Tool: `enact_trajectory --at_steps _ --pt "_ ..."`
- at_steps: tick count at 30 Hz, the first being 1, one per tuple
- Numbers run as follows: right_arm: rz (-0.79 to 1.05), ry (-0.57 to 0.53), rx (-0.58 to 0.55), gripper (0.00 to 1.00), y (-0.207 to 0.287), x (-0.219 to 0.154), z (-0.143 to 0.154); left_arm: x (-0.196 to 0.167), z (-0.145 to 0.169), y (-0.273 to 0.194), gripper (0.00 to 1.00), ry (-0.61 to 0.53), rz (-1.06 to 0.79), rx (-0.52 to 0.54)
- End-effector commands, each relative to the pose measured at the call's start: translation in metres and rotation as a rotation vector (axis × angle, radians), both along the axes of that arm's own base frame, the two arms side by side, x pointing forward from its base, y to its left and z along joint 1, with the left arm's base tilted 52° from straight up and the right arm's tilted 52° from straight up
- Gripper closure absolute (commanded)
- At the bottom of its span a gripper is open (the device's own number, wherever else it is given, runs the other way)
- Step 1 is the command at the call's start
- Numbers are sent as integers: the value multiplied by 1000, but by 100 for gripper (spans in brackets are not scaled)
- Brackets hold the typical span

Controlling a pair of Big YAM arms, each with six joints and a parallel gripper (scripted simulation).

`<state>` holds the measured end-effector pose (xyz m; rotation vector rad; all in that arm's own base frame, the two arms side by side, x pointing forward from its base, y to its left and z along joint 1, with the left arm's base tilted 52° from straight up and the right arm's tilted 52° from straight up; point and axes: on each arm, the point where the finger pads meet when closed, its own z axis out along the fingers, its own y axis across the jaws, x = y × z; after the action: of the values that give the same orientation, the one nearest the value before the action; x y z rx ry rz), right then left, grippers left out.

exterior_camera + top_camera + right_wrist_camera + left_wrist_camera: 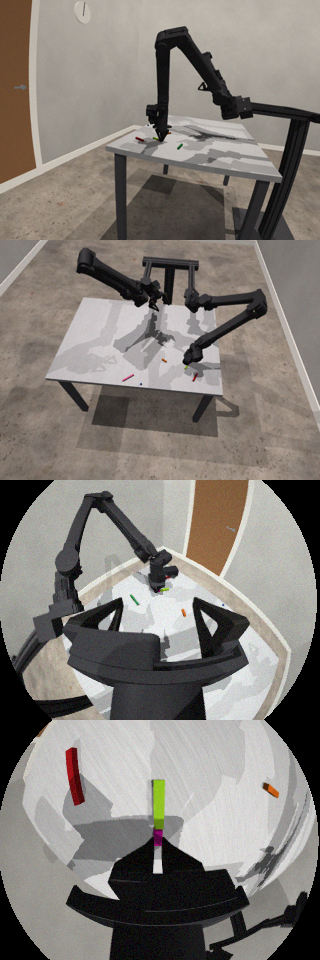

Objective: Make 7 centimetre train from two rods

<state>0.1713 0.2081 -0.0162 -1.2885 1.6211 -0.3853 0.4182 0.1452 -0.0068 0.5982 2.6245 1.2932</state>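
My left gripper [157,841] [160,140] is shut on the magenta rod [158,834], low over the table at the near end of the lime rod [158,802] [186,367] [155,138] [165,589]. In the left wrist view the magenta and lime rods are in one line, with no gap seen between their ends. Whether the magenta rod rests on the table cannot be told. The lime rod lies flat. In the top view the left wrist hides the fingertips. My right gripper [163,307] [157,601] is open and empty, raised at the table's back edge.
A red rod [195,377] [139,139] [74,776] lies near the lime rod. An orange rod [164,360] [271,790] [183,612], a green rod [180,146] [134,599], a pink rod [128,377] and a blue rod [141,383] lie apart.
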Motion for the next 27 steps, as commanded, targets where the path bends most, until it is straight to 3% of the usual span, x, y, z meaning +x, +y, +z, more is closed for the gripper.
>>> enact_trajectory --at_steps 1,10,12,15,16,27 --pt "17 12 38 0 10 -4 3 13 1 -12 97 -10 -23 -5" --pt "17 12 38 0 10 -4 3 13 1 -12 97 -10 -23 -6" --pt "17 12 38 0 10 -4 3 13 1 -12 80 -10 -23 -6" --pt "17 12 38 0 10 -4 3 13 1 -10 80 -8 -22 -6" --pt "17 12 38 0 10 -4 3 11 3 -10 68 -6 -23 -5" --pt "17 12 38 0 10 -4 3 -7 22 -22 67 -3 -26 -6"
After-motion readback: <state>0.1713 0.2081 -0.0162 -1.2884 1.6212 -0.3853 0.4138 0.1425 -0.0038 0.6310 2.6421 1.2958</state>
